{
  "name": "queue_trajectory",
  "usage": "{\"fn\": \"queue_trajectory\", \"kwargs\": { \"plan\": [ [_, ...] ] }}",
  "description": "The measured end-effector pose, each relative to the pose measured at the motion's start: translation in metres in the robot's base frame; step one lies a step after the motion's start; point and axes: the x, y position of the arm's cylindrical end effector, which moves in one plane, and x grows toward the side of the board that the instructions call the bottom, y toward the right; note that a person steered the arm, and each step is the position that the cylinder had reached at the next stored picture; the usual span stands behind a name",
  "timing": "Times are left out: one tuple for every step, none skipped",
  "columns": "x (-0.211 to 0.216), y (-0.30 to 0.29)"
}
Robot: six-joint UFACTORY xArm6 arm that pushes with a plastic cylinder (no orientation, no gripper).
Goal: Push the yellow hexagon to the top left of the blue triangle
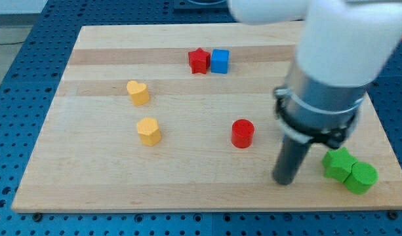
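The yellow hexagon sits on the wooden board, left of centre. A yellow heart lies just above it. No blue triangle shows; it may be hidden behind the arm. The only blue block I see is a blue cube near the view's top, touching a red star on its left. My tip rests on the board at the lower right, far to the right of the yellow hexagon and touching no block.
A red cylinder stands between the hexagon and my tip. Two green blocks touch each other right of my tip, near the board's bottom right corner. The large arm body covers the board's upper right.
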Motion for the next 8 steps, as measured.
{"fn": "queue_trajectory", "kwargs": {
  "plan": [
    [0.027, -0.078],
    [-0.003, -0.155],
    [-0.055, -0.184],
    [-0.047, -0.257],
    [-0.068, -0.248],
    [-0.078, -0.215],
    [-0.088, -0.191],
    [-0.116, -0.191]
  ]
}}
